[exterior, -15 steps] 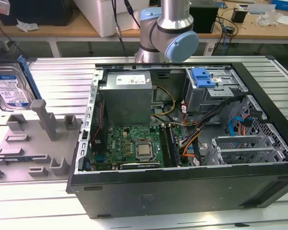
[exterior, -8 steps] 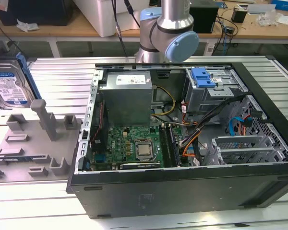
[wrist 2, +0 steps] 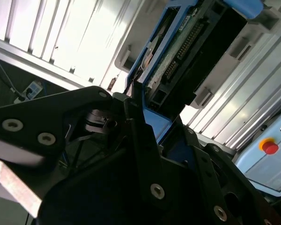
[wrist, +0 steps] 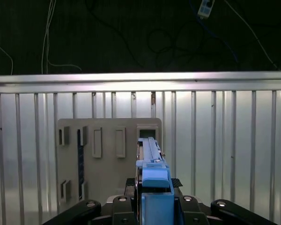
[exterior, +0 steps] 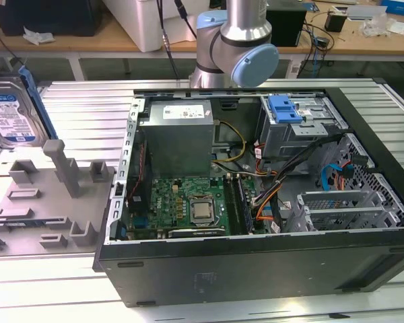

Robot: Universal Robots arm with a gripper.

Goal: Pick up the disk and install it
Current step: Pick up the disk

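Pick-up looked done: disk (wrist: 149,150) was gripped tight in the claw (wrist: 153,186) above the grey tray (wrist: 107,180). Careful lining-up with the cage (exterior: 313,128) was probably called for.

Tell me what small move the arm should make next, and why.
Probably carry the disk toward the exterior view's right, over the open computer case. The gripper holds it upright above the grey fixture, and the cage with the blue latch sits inside that case.

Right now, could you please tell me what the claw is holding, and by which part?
The claw holds the hard drive edge-on, clamped on its blue bracket at one end.
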